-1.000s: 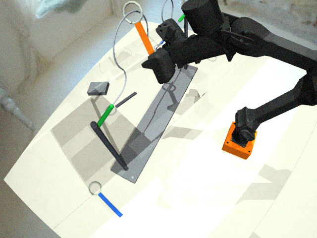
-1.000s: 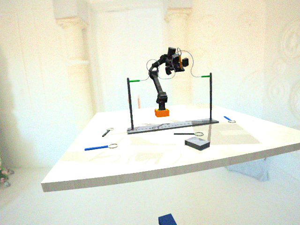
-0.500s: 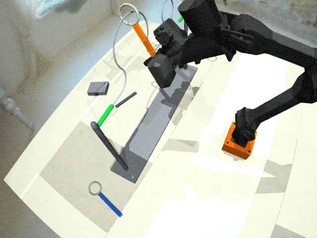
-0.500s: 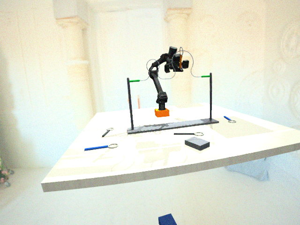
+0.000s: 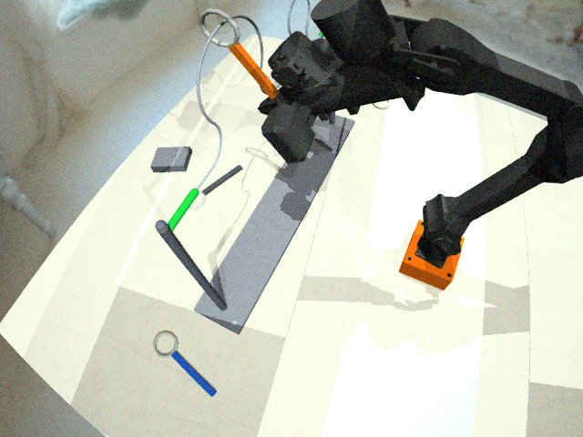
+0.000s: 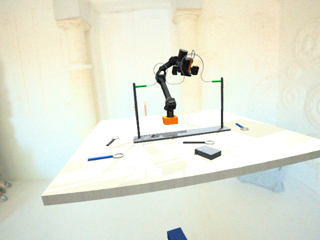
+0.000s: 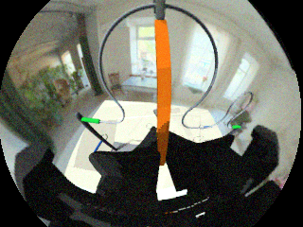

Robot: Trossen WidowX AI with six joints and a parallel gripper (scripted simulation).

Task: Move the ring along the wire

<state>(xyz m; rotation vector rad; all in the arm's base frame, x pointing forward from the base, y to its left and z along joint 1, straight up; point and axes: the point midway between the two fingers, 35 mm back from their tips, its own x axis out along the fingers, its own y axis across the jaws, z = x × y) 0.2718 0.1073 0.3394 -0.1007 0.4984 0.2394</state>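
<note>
The ring point(image 5: 202, 24) point(image 6: 194, 54) is around the grey wire point(image 5: 199, 79) point(image 6: 202, 68) point(image 7: 100, 57) at the top of its tallest arch; whether they touch I cannot tell. My gripper point(image 5: 274, 96) point(image 7: 155, 129) is shut on the lower end of the orange handle point(image 5: 251, 69) point(image 6: 190, 65) point(image 7: 163, 85), below the ring. In the exterior view, one green part point(image 6: 216, 81) point(image 5: 183, 208) point(image 7: 91, 120) is at the right post point(image 6: 222, 103) point(image 5: 190, 265), the other green part point(image 6: 141, 86) point(image 7: 236, 127) at the left post point(image 6: 136, 111).
The posts stand on a grey base plate point(image 5: 254, 254). A grey block point(image 5: 170, 158) point(image 6: 208, 152) and a dark-handled ring point(image 5: 223, 179) point(image 6: 193, 142) lie beside it. Blue-handled rings point(image 5: 192, 373) point(image 6: 100, 157) lie beyond both ends. A lower wire loop point(image 6: 154, 69) rises left of the tall arch.
</note>
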